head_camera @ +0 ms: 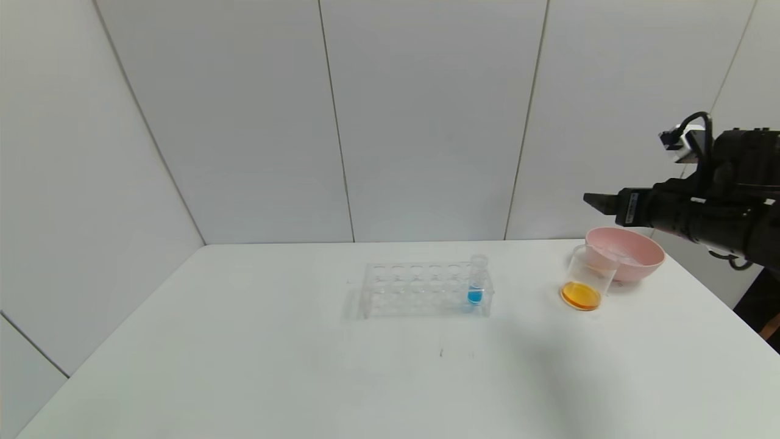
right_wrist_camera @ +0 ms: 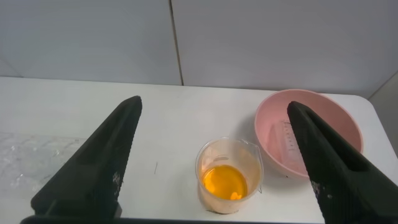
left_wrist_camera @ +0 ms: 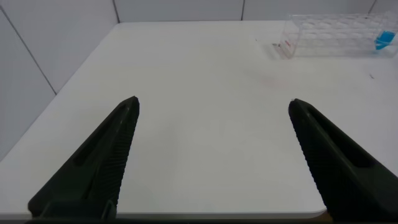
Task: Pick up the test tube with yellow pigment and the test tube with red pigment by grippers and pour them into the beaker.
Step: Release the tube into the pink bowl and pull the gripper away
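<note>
Pink bowl (head_camera: 634,247) beside beaker (head_camera: 586,280); rack (head_camera: 426,289) holds blue tube (head_camera: 476,281). Right gripper (right_wrist_camera: 214,115) spread wide, empty, above the beaker; left gripper (left_wrist_camera: 214,106) likewise open and empty, but above bare table.

Wide-apart jaws frame the beaker (right_wrist_camera: 229,175) of orange liquid beside the pink bowl (right_wrist_camera: 309,139).

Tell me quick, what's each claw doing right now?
Left gripper: open, holding nothing, above the table.
Right gripper: open, empty, raised above the beaker.
</note>
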Robot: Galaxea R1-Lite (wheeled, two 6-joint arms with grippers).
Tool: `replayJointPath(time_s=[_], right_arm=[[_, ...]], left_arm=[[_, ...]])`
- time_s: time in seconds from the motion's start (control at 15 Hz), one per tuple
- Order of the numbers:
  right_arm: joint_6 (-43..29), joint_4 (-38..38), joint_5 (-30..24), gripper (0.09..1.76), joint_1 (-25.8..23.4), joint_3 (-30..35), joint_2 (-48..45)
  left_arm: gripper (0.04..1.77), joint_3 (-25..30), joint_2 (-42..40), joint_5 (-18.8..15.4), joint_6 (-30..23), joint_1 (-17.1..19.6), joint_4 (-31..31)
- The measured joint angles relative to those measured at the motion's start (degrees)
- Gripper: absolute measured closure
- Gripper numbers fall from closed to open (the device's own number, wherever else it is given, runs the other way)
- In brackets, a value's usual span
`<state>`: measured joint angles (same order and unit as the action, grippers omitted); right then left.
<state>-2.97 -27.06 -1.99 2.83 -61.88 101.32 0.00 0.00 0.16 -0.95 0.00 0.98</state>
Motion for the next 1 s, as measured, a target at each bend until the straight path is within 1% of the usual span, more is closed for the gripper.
replayJointPath(time_s=[0.27,0.73,0.87,1.0], right_arm=[[0.00,0.24,-1.89,0.16,-0.40,9.11,-12.79],[1.12,1.48,-1.80,0.15,-0.51,25.28,-37.51],[2.62,4.75,-1.35,0.15,-1.15,28.87,-44.98],[3.66,11.08,-0.59,0.15,-1.90,31.15,-52.53]], left_arm=[[0.09,0.00,0.00,-0.02,0.00,0.00,0.00],[0.09,0.00,0.00,0.00,0.00,0.00,0.00],[0.09,0.00,0.00,-0.02,0.00,0.00,0.00],[0.09,0.00,0.00,0.00,0.00,0.00,0.00]])
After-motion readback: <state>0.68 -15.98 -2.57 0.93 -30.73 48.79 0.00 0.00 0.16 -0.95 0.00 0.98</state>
